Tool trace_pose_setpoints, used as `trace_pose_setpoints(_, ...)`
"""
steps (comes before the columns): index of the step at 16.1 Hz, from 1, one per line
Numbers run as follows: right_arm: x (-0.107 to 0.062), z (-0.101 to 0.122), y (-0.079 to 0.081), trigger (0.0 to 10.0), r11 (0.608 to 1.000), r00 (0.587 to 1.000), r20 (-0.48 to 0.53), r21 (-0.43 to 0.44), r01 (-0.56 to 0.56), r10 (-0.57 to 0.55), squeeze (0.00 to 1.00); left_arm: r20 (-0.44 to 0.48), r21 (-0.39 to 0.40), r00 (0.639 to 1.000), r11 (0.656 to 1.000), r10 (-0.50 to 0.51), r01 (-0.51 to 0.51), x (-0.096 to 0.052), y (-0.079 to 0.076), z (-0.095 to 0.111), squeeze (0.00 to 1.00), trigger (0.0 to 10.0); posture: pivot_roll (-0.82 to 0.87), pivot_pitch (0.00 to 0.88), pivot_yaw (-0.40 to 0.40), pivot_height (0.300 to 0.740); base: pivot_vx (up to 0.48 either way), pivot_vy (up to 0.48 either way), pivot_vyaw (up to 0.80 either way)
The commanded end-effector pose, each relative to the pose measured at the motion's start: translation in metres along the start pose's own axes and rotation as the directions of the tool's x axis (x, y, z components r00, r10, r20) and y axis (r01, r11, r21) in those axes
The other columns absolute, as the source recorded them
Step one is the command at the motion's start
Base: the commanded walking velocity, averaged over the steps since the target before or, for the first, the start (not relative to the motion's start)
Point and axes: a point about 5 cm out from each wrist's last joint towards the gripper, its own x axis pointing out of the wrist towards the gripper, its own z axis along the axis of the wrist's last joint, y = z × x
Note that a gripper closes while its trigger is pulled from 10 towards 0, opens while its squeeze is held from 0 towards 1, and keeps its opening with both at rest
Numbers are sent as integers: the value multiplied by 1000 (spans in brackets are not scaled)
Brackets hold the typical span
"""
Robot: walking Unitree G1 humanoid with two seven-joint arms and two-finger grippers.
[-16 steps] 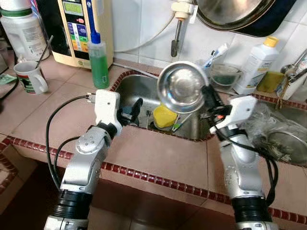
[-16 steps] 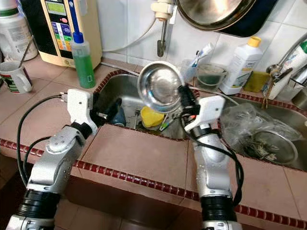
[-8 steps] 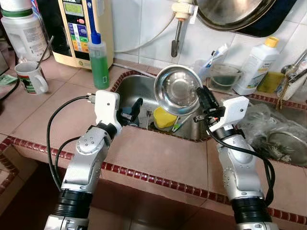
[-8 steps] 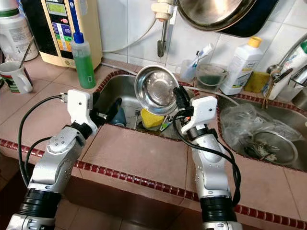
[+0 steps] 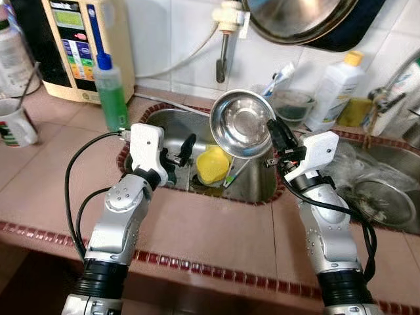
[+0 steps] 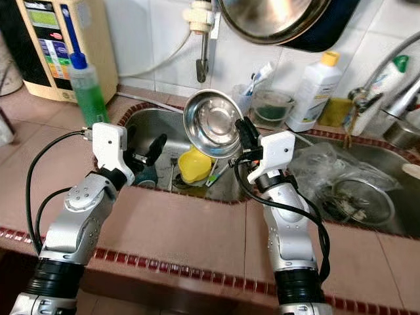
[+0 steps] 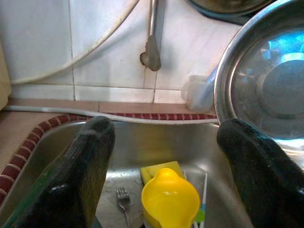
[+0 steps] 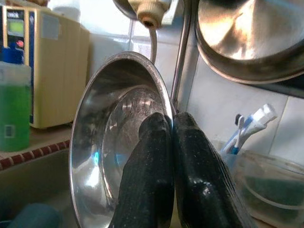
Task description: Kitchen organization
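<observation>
Left eye view: tiled surface [image 5: 216, 226] of matte pinkish-brown squares, edged with glossy dark-red trim, around a stainless sink [image 5: 257, 187]. Right gripper [image 5: 275, 134] raised over the sink, its black fingers [image 8: 156, 156] pinched on the thin rim of a round, shiny steel bowl [image 5: 241, 123], one finger inside and one outside; bowl held on edge, hollow side facing the camera, above the sink's right part. Left gripper [image 5: 184, 152] at the sink's left rim, rough-textured black fingers [image 7: 90, 156] spread wide, gripping nothing. Down in the sink, a smooth yellow plastic cup [image 5: 212, 165] with a pouring lip, lying over a yellow sponge [image 7: 159, 168]; a metal fork [image 7: 123, 199] just beside them on the wet steel floor. On the surface to the left, a tall clear bottle [image 5: 110, 90] of green liquid with a blue cap, near a boxy cream appliance [image 5: 75, 46] with a coloured button panel, and a white mug [image 5: 14, 123] at the far left edge. White glossy wall tiles behind, with a tap [image 5: 226, 36] hanging down. Behind the sink, toothbrushes [image 5: 279, 73] in a cloudy holder, a glass jar [image 5: 292, 108], and a white bottle [image 5: 333, 88] with a yellow cap. To the right, crumpled clear plastic [image 5: 367, 174] over a second basin. Large steel pan [image 5: 302, 20] hanging on the wall above.
</observation>
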Motion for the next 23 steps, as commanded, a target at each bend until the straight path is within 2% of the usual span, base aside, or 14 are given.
trace_pose_setpoints(1, -1, 3, -1, 10000, 1000, 1000, 12, -19, 1, 0, 0, 5, 7, 1000, 1000, -14, 14, 2, -3, 3, 0, 10000, -45, 0, -65, 740, 0, 0, 0)
trace_pose_setpoints(4, -4, 1, 0, 10000, 1000, 1000, -1, -17, 0, 0, 0, -2, 24, 1000, 1000, -15, 15, 1, -5, 1, 0, 10000, -48, 0, -63, 740, 0, 0, 0)
trace_pose_setpoints(8, -8, -1, -2, 10000, 1000, 1000, -16, -17, 12, -12, 0, -14, 93, 1000, 995, -25, 27, -1, -9, 0, 0, 10000, -48, 0, -55, 740, 0, 0, 0)
trace_pose_setpoints(13, -9, -7, -10, 10000, 999, 998, -59, -18, 31, -32, 0, -37, 161, 991, 978, -129, 133, -6, -23, -1, 0, 10000, -46, 33, -43, 740, 0, 0, 0)
trace_pose_setpoints(14, -9, -9, -15, 10000, 999, 997, -72, -25, 29, -31, 0, -47, 160, 982, 969, -181, 186, -8, -30, -1, 0, 10000, -44, 46, -35, 740, 0, 0, 0)
trace_pose_setpoints(17, -7, -11, -24, 10000, 999, 995, -96, -48, 17, -22, 0, -70, 164, 969, 955, -237, 246, -13, -40, -1, 0, 10000, -36, 60, -27, 740, 0, 0, 0)
trace_pose_setpoints(20, -3, -11, -33, 10000, 997, 993, -113, -72, 3, -11, 0, -96, 169, 952, 937, -292, 304, -20, -44, -3, 0, 10000, -31, 82, -23, 740, 0, 0, 0)
trace_pose_setpoints(23, 6, -10, -39, 10000, 995, 992, -127, -97, -29, 17, 0, -119, 121, 936, 931, -331, 345, -29, -50, 0, 0, 10000, -25, 135, -13, 740, 0, 0, 0)
